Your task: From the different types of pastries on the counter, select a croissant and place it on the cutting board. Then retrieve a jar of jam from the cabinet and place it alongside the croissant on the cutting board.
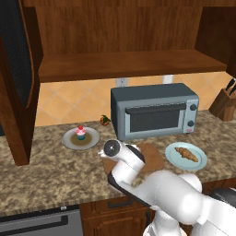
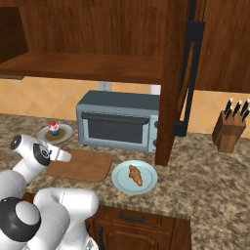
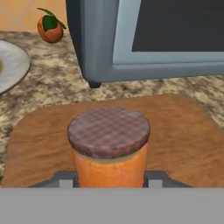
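Your gripper (image 3: 109, 183) is clamped on the jam jar (image 3: 109, 148) over the cutting board (image 3: 183, 135). Croissant (image 1: 186, 154) sits on its plate (image 1: 173, 159), off the board.

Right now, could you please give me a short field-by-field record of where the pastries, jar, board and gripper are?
jar: orange jam jar with checked lid, over the brown wooden cutting board
gripper: gripper shut on the jar, fingers on either side
croissant: golden-brown croissant on its pale green round plate, not on the board
cupcake: pink-frosted cupcake in blue wrapper on a grey plate
behind board: grey-blue toaster oven
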